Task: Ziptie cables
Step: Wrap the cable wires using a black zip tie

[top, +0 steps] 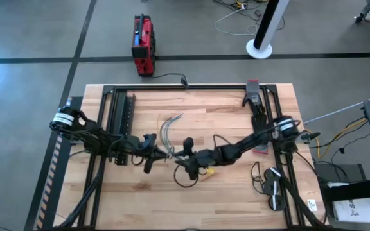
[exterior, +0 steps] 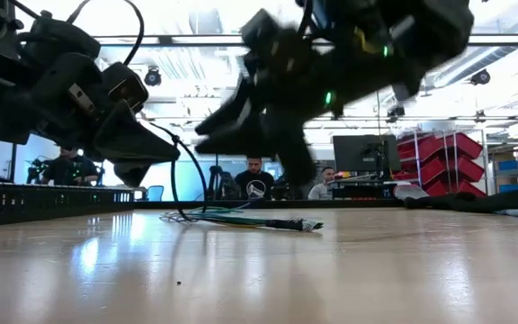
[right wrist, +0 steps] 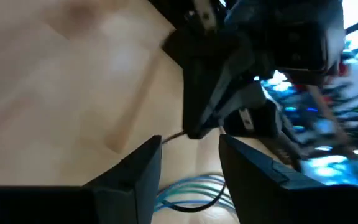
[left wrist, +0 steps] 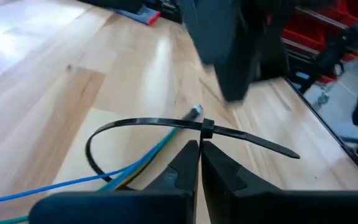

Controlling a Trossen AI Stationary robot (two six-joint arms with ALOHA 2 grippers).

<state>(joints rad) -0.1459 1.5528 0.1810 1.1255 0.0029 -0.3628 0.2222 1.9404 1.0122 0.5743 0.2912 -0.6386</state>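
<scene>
The cables [left wrist: 123, 174] are cut off at the frame edge; the right claw [exterior: 232, 126] looms blurred.

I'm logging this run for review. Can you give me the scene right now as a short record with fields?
table: wooden top
cables: lying mid-table, one end inside the zip tie loop
zip tie: looped and threaded through its head
left gripper: fingers shut, at the zip tie head
right gripper: fingers open, over the cables

Grey floor [top: 31, 32], red bins [exterior: 439, 153]
</scene>
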